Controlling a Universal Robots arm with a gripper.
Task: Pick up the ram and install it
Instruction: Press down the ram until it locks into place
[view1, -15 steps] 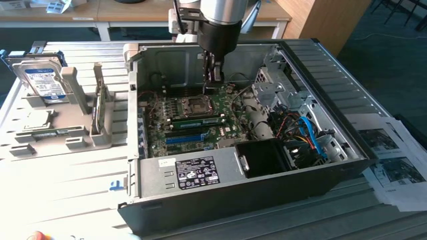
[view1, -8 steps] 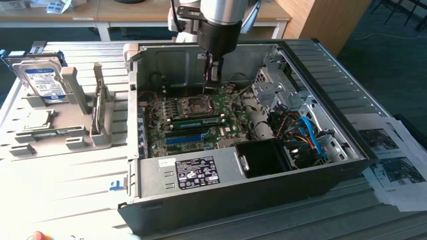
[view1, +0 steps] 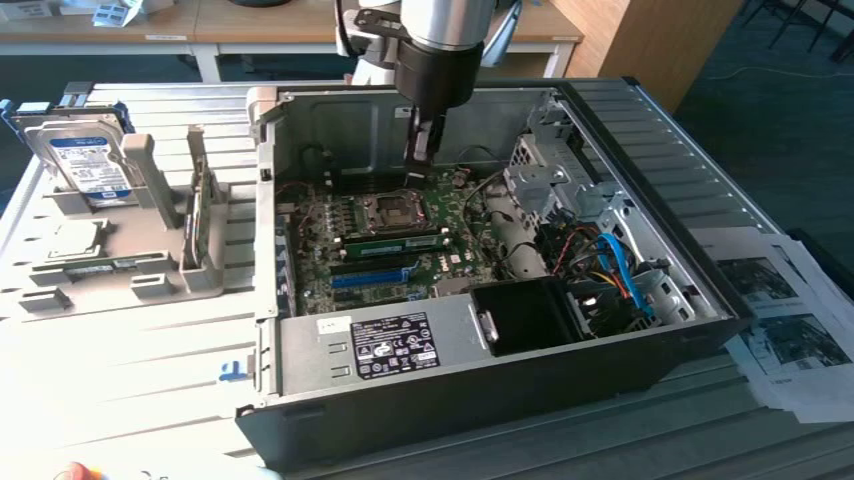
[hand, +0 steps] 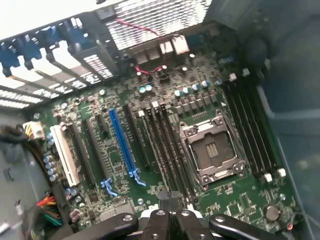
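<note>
The ram (view1: 394, 241), a long narrow green stick, sits in a memory slot on the motherboard (view1: 461, 262), just in front of the empty processor socket (view1: 396, 208). My gripper (view1: 424, 153) hangs inside the open computer case, a little above the board and behind the socket, shut with nothing between its fingers. In the wrist view the shut gripper (hand: 170, 218) hovers over the row of dark memory slots (hand: 167, 150) beside the open socket (hand: 212, 150). From there I cannot make out the stick among the slots.
The case walls (view1: 267, 200) ring the board, with a drive cage (view1: 547, 170) and blue cables (view1: 621, 270) at the exterior view's right. A grey fixture (view1: 154, 265) at the left holds a hard drive (view1: 87, 160) and a square silver chip (view1: 74, 240). Papers (view1: 787, 320) lie at the far right.
</note>
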